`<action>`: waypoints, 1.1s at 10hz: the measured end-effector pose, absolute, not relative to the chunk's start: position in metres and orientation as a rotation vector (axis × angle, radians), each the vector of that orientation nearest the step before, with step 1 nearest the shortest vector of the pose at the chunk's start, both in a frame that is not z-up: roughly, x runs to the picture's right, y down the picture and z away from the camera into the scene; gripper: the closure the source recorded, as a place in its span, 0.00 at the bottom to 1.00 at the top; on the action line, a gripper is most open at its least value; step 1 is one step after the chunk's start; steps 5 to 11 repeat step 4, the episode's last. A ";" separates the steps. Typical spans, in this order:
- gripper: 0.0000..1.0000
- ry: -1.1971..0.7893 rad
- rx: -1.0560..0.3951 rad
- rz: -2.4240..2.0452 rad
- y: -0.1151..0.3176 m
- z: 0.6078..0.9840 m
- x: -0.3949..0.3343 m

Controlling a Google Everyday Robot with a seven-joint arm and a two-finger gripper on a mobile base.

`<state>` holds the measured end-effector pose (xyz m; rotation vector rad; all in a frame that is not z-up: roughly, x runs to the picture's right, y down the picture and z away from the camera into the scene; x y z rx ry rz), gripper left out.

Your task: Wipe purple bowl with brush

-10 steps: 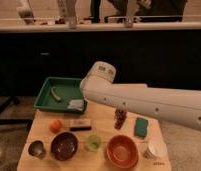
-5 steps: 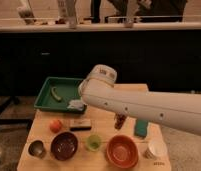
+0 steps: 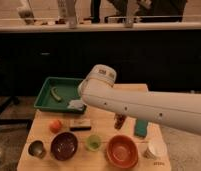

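The purple bowl (image 3: 64,145), dark and glossy, stands at the front left of the wooden table (image 3: 101,117). A slim pale thing that looks like a cucumber (image 3: 55,94) lies in the green tray (image 3: 46,100) at the back left. My white arm (image 3: 144,107) reaches in from the right, with its elbow (image 3: 100,77) above the tray's right edge. The gripper is not in view; it is hidden or out of frame.
The front row holds a metal cup (image 3: 36,148), a small green cup (image 3: 93,143), an orange bowl (image 3: 121,151) and a white cup (image 3: 155,150). An orange fruit (image 3: 55,125), the dark brush (image 3: 80,124), a reddish item (image 3: 120,120) and a teal sponge (image 3: 141,128) lie mid-table. A white scrap (image 3: 76,104) sits at the tray's corner.
My arm has barely moved, so it covers about as much of the table's middle and right. The things on the table have not moved.
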<state>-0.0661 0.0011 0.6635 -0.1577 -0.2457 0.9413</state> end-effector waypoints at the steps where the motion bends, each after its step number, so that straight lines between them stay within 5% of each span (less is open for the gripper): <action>1: 1.00 -0.258 -0.149 0.927 0.001 0.657 -0.071; 4: 1.00 -0.312 -0.139 0.867 0.011 0.615 -0.095; 11: 1.00 -0.312 -0.139 0.867 0.011 0.615 -0.095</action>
